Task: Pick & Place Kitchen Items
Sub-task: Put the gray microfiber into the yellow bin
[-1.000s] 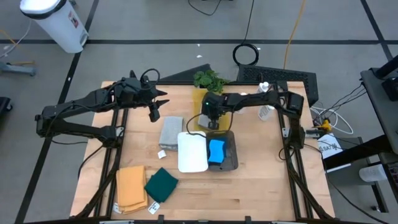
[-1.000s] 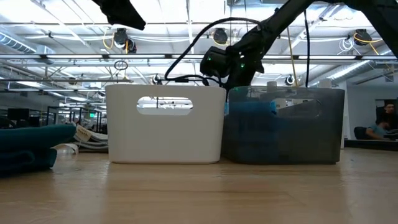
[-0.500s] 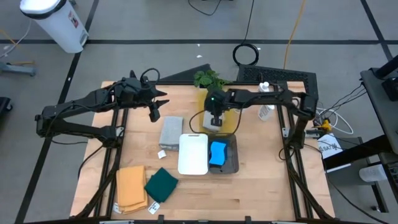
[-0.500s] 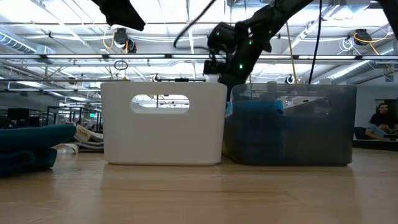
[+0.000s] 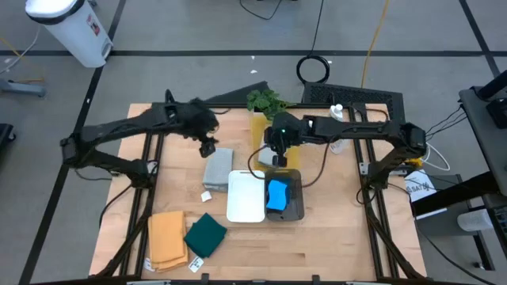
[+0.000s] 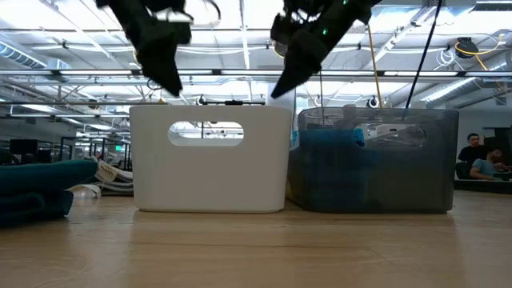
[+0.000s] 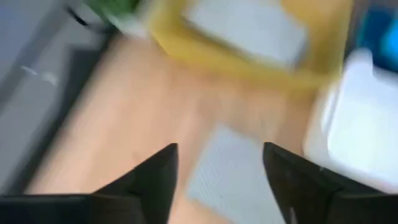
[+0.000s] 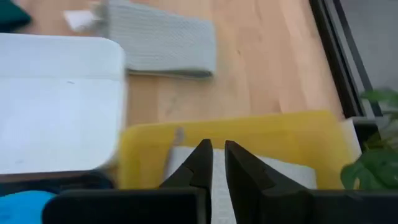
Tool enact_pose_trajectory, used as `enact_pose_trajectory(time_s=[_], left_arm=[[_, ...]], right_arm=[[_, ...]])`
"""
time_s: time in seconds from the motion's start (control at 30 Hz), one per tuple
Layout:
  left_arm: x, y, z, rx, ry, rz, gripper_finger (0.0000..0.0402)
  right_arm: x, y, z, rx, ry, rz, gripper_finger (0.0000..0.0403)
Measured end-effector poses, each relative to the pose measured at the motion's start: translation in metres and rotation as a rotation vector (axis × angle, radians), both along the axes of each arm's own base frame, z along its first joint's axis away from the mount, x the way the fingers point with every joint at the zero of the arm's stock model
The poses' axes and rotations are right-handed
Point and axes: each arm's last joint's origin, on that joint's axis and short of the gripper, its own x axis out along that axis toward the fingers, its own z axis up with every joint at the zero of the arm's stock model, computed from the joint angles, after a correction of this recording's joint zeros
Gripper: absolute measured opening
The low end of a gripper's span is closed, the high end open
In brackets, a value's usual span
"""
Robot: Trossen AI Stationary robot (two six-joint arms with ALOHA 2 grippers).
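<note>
My left gripper is open and hangs above the far end of a folded grey cloth that lies flat on the table; the left wrist view shows the cloth between its fingers. My right gripper is shut and empty, raised above the gap between a yellow bin and a dark grey bin. A blue sponge lies in the grey bin. An orange-tan cloth and a dark green cloth lie near the front left. White bottles stand at the far right.
A white bin stands against the grey bin's left side. The yellow bin holds a pale folded cloth. A leafy plant stands behind it. Bare wood lies along the table's near and right parts.
My left gripper has gone down, to a place over the grey cloth. My right gripper has risen from inside the yellow bin. The two bins have shifted a little on the table.
</note>
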Motion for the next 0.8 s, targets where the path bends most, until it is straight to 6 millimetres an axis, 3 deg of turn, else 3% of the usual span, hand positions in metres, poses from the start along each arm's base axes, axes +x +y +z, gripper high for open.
enact_pose_trajectory(time_s=[0.23, 0.43, 0.57, 0.8], left_arm=[[0.013, 0.051, -0.06, -0.257, 0.157, -0.113, 0.0322], [0.015, 0.086, -0.101, -0.349, 0.193, -0.131, 0.0332], [0.016, 0.095, -0.127, -0.416, 0.252, -0.144, 0.0333], [0.023, 0.089, -0.162, -0.542, 0.347, -0.239, 0.0333]], right_arm=[[-0.002, 0.02, 0.011, -0.015, -0.033, 0.066, 0.0025], [-0.003, 0.026, 0.01, -0.017, -0.01, 0.087, 0.0023], [-0.005, 0.026, 0.003, -0.014, 0.012, 0.087, 0.0023], [-0.008, 0.026, -0.008, -0.009, 0.044, 0.088, 0.002]])
